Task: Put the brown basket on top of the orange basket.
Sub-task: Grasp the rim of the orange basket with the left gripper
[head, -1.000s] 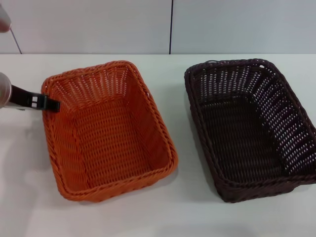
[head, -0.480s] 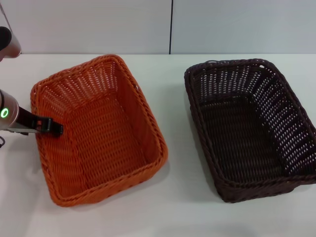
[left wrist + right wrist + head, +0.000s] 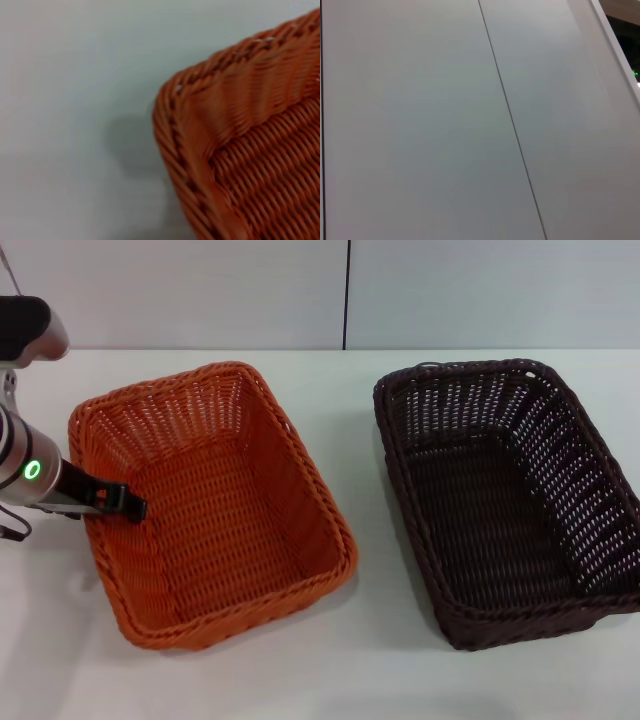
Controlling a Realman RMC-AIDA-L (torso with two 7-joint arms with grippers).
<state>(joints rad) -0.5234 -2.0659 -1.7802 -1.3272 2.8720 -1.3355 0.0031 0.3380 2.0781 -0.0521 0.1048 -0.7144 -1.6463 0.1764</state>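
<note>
White table point(image 3: 360, 660) under a pale panelled wall point(image 3: 200, 290), dark vertical seams running down the wall behind. On the left half of the table, the orange basket point(image 3: 215, 510), mouth up, set at a slant to the table edge. On the right half, the brown basket point(image 3: 510, 500), also mouth up, resting on the table and well apart from the orange one, a strip of bare white between the two. Not stacked: side by side, each on its own patch of table.

At the orange basket's left rim, the left gripper point(image 3: 125, 502), black, reaching in from the left edge behind a silver wrist with a green ring light. Tip over the rim and against the inner side of the left wall. Clamped on the rim or merely lying over it: cannot tell, the fingers merging into one dark shape.

From the left wrist, only a corner of the orange basket point(image 3: 240, 150) with its braided rim, and white table point(image 3: 75, 100) beside it.

From the right wrist, the pale wall point(image 3: 420, 125) and its seams, and a dark gap beyond its edge at top right; right gripper out of sight in every view.
</note>
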